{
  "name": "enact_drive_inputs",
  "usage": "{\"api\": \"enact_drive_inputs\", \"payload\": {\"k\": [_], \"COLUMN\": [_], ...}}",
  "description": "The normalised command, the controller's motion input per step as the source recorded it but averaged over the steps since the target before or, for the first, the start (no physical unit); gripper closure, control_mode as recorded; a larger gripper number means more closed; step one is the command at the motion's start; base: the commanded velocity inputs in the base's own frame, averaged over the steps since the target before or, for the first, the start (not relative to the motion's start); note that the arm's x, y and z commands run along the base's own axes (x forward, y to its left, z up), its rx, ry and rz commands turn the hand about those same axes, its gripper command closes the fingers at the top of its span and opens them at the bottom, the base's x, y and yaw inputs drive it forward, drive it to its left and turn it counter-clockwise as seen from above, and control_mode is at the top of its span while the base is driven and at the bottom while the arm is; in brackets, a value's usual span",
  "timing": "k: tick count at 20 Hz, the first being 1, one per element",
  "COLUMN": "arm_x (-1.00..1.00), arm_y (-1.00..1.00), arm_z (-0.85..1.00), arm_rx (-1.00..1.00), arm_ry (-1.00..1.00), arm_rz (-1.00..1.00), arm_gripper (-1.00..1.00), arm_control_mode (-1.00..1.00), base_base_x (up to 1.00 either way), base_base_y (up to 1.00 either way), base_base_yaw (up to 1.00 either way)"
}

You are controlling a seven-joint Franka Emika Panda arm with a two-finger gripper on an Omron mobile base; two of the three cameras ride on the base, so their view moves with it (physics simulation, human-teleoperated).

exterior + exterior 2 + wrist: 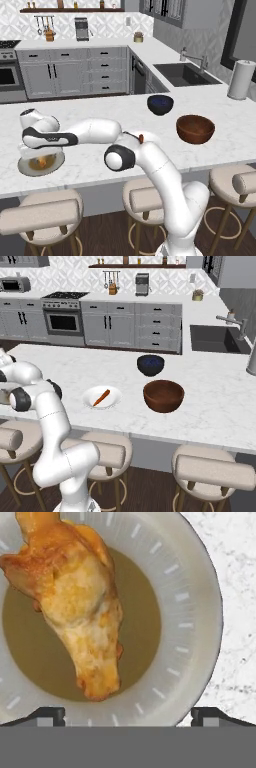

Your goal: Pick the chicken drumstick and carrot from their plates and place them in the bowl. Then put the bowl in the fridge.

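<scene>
The chicken drumstick [75, 602], lumpy and golden-brown, lies on the olive-grey centre of the white plate [200, 612] at the left end of the island counter [42, 161]. My gripper [129, 716] hangs right above that plate [52, 167], open, its fingertips [50, 714] spread wide with nothing between them. The slim orange carrot [101, 397] rests on the white plate [116, 393] near the counter's front edge. Right of it stands the coppery brown bowl [163, 396] [195, 128], empty. The fridge is out of view.
A dark navy bowl [150, 365] [160, 104] sits behind the brown one. Padded stools [100, 453] line the counter's near side. At the back right are a sink [186, 74] and a paper towel roll [241, 80].
</scene>
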Motion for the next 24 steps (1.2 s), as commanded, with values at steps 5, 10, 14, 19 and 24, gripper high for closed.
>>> {"api": "enact_drive_inputs", "payload": {"k": [5, 10, 14, 19, 24], "arm_x": [0.41, 0.3, 0.02, -0.18, -0.65], "arm_y": [0.3, 0.31, 0.06, -0.5, -1.0], "arm_z": [-0.39, -0.33, -0.25, -0.09, 0.08], "arm_rx": [-0.01, -0.01, 0.0, 0.0, 0.0], "arm_ry": [0.0, 0.0, 0.0, -0.01, -0.01], "arm_rz": [0.0, 0.0, 0.0, 0.02, 0.0], "arm_gripper": [-1.0, -1.0, 1.0, 1.0, 1.0], "arm_control_mode": [-1.0, -1.0, -1.0, -1.0, -1.0], "base_base_x": [0.0, 0.0, 0.0, 0.0, 0.0], "base_base_y": [0.0, 0.0, 0.0, 0.0, 0.0], "base_base_yaw": [0.0, 0.0, 0.0, 0.0, 0.0]}}
